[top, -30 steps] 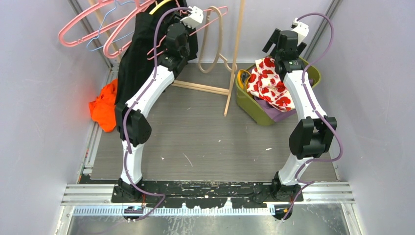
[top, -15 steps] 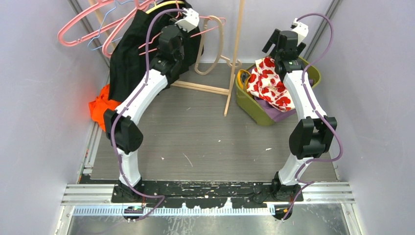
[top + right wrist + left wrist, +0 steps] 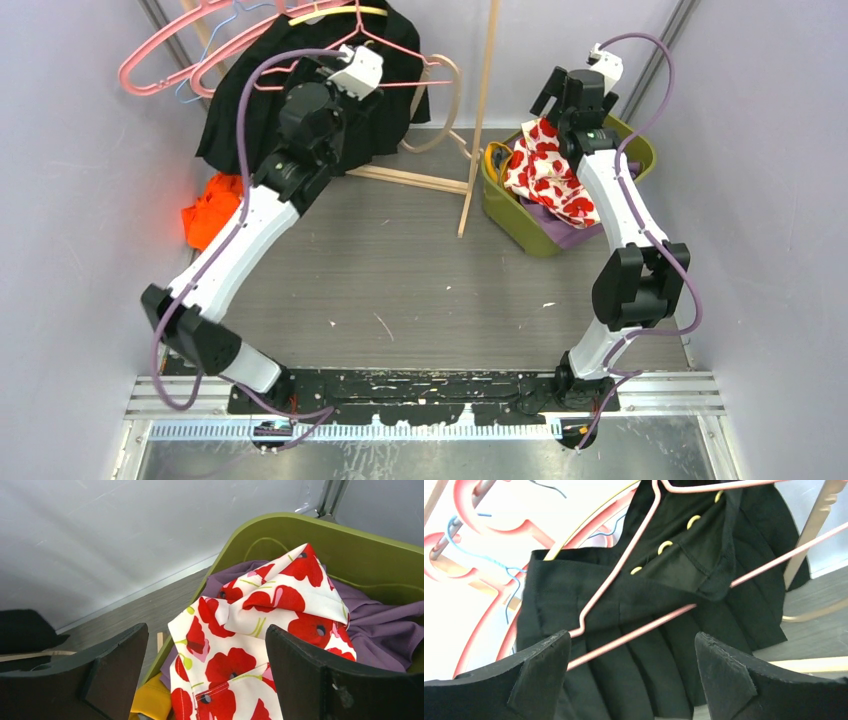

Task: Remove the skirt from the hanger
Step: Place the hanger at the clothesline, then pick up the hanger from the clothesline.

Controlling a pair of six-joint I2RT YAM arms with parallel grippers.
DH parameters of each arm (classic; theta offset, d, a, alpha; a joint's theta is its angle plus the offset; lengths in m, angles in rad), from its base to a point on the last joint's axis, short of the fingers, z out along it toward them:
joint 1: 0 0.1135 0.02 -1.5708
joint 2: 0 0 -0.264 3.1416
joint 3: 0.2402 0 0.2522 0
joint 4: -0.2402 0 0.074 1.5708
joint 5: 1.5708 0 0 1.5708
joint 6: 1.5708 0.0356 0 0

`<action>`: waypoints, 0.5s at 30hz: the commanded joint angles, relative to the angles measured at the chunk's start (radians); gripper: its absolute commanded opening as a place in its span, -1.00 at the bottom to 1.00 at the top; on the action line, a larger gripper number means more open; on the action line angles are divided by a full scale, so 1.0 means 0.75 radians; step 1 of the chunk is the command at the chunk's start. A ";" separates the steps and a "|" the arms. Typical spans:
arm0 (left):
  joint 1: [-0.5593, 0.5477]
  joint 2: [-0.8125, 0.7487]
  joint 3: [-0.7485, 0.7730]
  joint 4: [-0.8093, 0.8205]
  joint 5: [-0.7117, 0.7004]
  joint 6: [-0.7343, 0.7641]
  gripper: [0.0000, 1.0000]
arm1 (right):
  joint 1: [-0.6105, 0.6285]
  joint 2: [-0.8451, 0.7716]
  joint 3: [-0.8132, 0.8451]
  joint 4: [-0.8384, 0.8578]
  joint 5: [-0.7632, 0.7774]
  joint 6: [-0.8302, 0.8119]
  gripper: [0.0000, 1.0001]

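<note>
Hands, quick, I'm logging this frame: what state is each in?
Left hand: open, empty, facing the black skirt.
Right hand: open, empty, over the green basket.

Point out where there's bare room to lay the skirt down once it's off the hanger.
Bare table between the left arm and right arm, in front of the wooden stand. Crowded: back left, with skirt, pink hangers and orange cloth; back right, the full green bin.
</note>
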 commanded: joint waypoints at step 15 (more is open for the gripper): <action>-0.066 -0.542 -0.134 -0.230 -0.065 -0.108 0.96 | 0.046 -0.108 0.034 0.064 0.004 -0.020 0.83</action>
